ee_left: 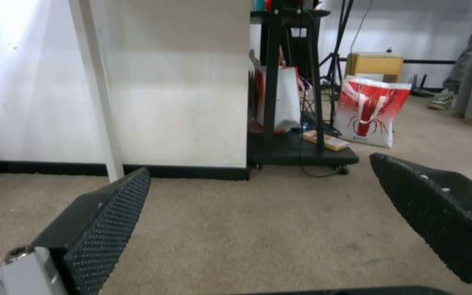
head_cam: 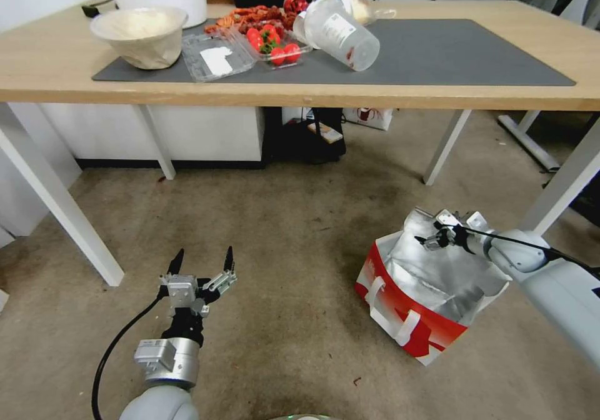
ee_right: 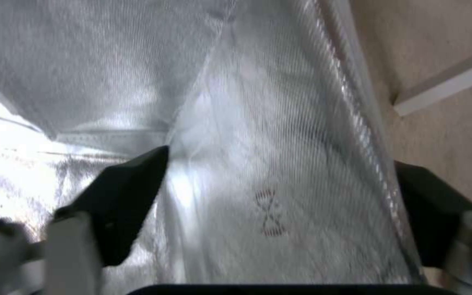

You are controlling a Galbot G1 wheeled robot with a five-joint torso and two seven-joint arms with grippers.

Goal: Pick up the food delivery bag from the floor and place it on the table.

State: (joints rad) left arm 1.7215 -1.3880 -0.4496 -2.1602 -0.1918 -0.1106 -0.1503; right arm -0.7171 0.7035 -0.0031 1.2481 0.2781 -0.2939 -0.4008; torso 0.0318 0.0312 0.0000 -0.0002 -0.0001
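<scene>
The food delivery bag [head_cam: 425, 295] stands open on the floor [head_cam: 281, 232] at the right, with a red lower band, white strap handles and silver foil lining [ee_right: 280, 102]. My right gripper [head_cam: 437, 235] is at the bag's far upper rim. In the right wrist view it [ee_right: 280, 159] is open and straddles the foil wall, one finger inside the bag and one outside. My left gripper [head_cam: 201, 262] hangs open over bare floor at the lower left, holding nothing [ee_left: 258, 168]. The table [head_cam: 437, 95] with its dark grey mat [head_cam: 450, 57] stands just beyond.
On the mat's left part sit two bowls [head_cam: 140, 35], a clear box of tomatoes [head_cam: 275, 45] and a tipped plastic jug [head_cam: 340, 32]. White table legs [head_cam: 59, 204] flank the floor area. Under the table are a black cart [ee_left: 296, 151] and a red-and-white printed bag [ee_left: 370, 110].
</scene>
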